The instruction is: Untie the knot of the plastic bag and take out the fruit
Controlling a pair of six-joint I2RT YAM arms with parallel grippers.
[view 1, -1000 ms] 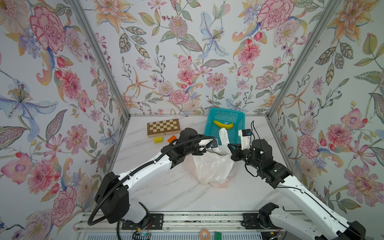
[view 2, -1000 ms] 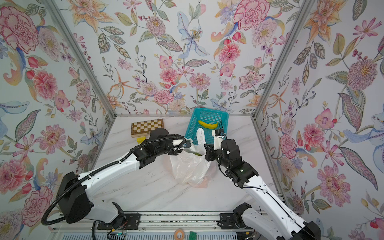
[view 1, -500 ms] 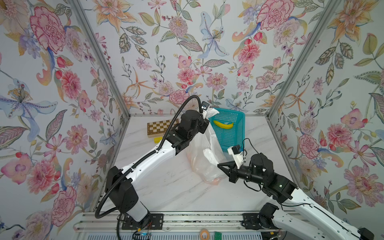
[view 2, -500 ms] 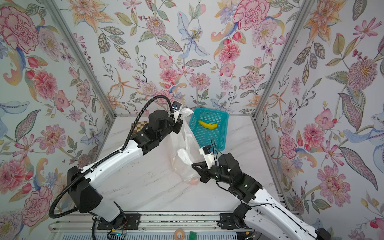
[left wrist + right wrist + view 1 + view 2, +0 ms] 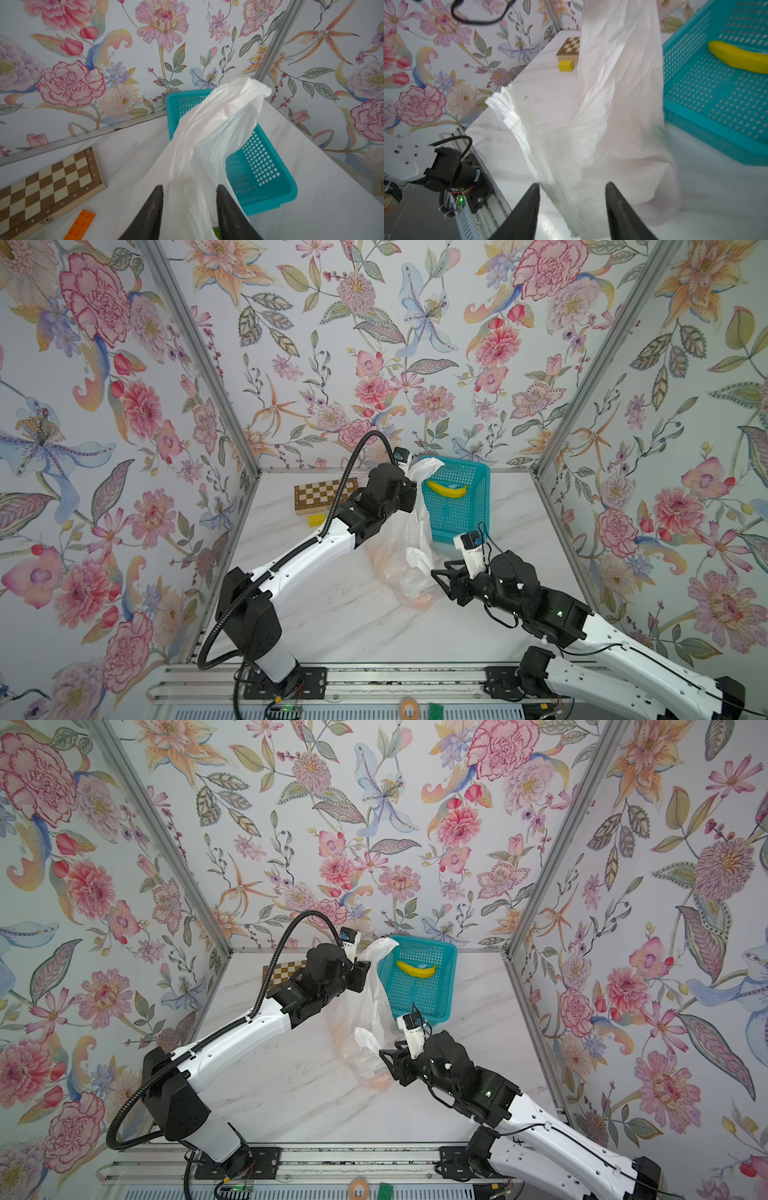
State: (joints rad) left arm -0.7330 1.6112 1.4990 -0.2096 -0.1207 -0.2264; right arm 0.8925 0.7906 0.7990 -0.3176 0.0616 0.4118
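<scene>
Your left claw [image 5: 189, 187] and right claw [image 5: 572, 184] both parted; bag [image 5: 409, 539] runs lengthwise between them, right one nearer the fruit [image 5: 422, 600].

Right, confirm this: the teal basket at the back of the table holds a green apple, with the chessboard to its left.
Wrong: the teal basket at the back of the table holds a yellow banana, not a green apple, as both top views show. The chessboard is to its left.
</scene>
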